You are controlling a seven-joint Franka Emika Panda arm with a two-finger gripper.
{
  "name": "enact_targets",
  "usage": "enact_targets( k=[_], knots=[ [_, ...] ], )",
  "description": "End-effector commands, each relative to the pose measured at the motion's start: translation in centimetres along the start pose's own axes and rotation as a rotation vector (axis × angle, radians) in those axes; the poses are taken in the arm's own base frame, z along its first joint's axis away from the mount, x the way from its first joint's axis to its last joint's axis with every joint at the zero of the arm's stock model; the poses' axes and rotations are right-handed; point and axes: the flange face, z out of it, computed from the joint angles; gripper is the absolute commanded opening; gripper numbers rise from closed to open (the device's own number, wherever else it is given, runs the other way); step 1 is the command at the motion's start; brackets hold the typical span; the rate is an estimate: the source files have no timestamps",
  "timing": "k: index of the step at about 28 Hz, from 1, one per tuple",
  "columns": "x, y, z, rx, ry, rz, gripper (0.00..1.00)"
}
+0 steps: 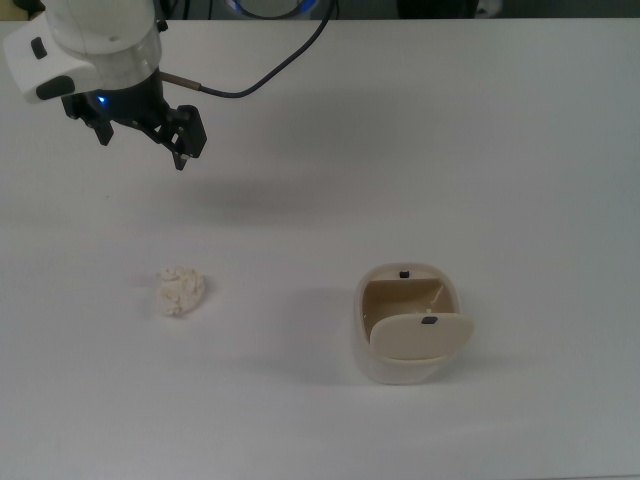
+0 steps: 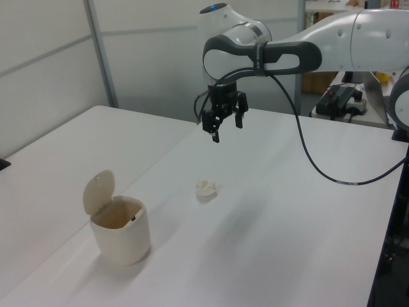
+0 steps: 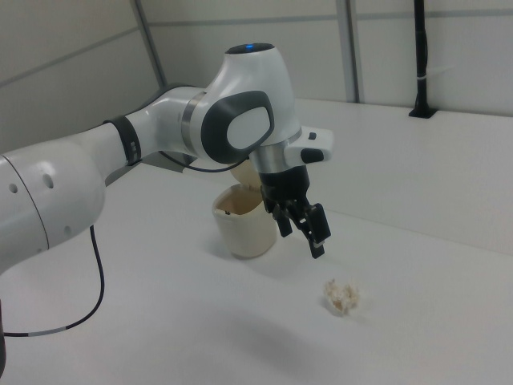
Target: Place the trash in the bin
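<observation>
The hand (image 1: 143, 135) hangs empty above the table (image 1: 520, 140), fingers spread, well apart from the trash (image 1: 181, 291), which lies on the table clear of the bin (image 1: 405, 365). The bin's flap (image 1: 422, 335) stands tipped open. The wad is lumpy and light, so an off-centre descent would likely nudge it aside, or a shallow pinch could let it slip out on the way to the bin
</observation>
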Motion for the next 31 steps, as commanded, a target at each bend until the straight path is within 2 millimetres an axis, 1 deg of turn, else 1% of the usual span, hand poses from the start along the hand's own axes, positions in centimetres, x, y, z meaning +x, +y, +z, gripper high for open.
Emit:
enact_targets(
  k=[1,3,4,6,7,10,11,12,16,23,25,28,29,31],
  knots=[
    [1.3,-0.9,0.4,0.072,0.092,0.023,1.0],
    [1.9,-1.1,1.2,0.074,0.111,0.023,1.0],
    [2.1,-1.2,2.0,0.073,0.11,0.022,1.0],
    [2.5,-1.3,2.7,0.075,0.119,0.02,1.0],
    [3.0,-1.4,3.8,0.075,0.127,0.017,1.0],
    [3.4,-1.6,5.6,0.064,0.126,0.011,1.0],
    [3.7,-1.9,6.8,0.062,0.13,0.006,1.0],
    [3.9,-2.0,7.4,0.06,0.13,0.006,1.0],
    [4.5,-3.6,10.0,0.04,0.129,-0.019,1.0],
    [4.8,-4.0,12.7,0.009,0.116,-0.039,1.0],
    [4.9,-4.1,14.0,0.003,0.106,-0.043,1.0],
    [5.2,-4.2,15.3,-0.012,0.106,-0.053,1.0],
    [5.3,-4.3,16.3,-0.027,0.105,-0.061,1.0],
    [5.3,-4.9,17.2,-0.034,0.105,-0.069,1.0]
  ],
)
